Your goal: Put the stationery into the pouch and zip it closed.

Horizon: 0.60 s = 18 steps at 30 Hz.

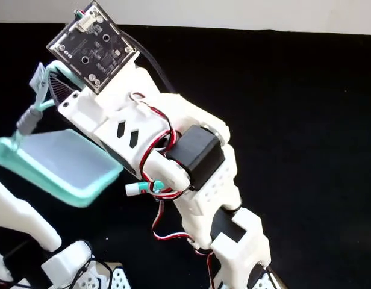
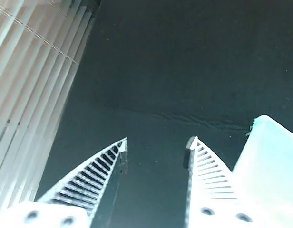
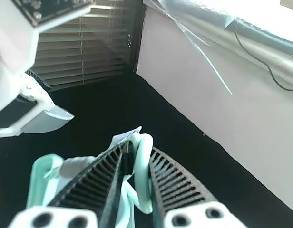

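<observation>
Pouch: pale, green-rimmed pouch (image 1: 59, 158) at the left of the black cloth (image 1: 294, 120), seemingly held up off it.
Pouch axis: long side running left to right, with the right end a little nearer; cannot tell whether the zip is open or shut.
Right gripper: right gripper (image 3: 139, 148) with fingers pressed together on the green strap loop of the pouch, beside a small white tag (image 3: 125, 137).
Left gripper: left gripper (image 2: 157, 140) with fingers spread and only dark cloth between them.
Key relation: a pale corner of the pouch sits just beside the outer face of one left finger, apart from it as far as can be told. Off to the side of the gap, then, not inside it.
Nearer arm: right one holding the pouch, left one free and close by; probably the left for the next pick or the zip.
High view: a white arm (image 1: 191, 162) stretching from near right to far left above the pouch, its tip by the far left rim; side not certain.
Stationery: a small white-and-green stick (image 1: 136, 188) under that arm, just right of the pouch's right end and outside it. Long axis left to right, white tip toward the pouch; likely a pen, not certain.
Progress: filling judged unfinished.
Risk: the strap loop slipping from the pinch if tugged sideways.
</observation>
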### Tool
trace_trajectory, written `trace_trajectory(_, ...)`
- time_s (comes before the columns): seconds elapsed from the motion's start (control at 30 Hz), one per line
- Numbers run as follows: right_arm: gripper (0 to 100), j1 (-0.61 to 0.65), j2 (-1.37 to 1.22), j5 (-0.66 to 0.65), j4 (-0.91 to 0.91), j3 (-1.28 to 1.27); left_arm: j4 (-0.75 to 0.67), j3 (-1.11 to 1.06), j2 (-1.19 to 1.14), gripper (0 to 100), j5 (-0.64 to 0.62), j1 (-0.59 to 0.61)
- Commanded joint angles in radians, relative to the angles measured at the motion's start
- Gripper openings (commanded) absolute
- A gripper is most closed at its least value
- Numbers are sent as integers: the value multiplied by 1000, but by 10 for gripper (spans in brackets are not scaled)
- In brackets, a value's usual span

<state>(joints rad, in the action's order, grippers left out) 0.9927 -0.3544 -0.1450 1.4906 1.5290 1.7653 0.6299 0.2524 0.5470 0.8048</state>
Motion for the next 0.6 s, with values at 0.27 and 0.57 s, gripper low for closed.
trace_trajectory(0.27,9,-65,44,5,-116,1,9,-275,282,218,120,-87)
trace_trajectory(0.57,9,-77,42,5,-143,-1,9,-303,392,217,143,-88)
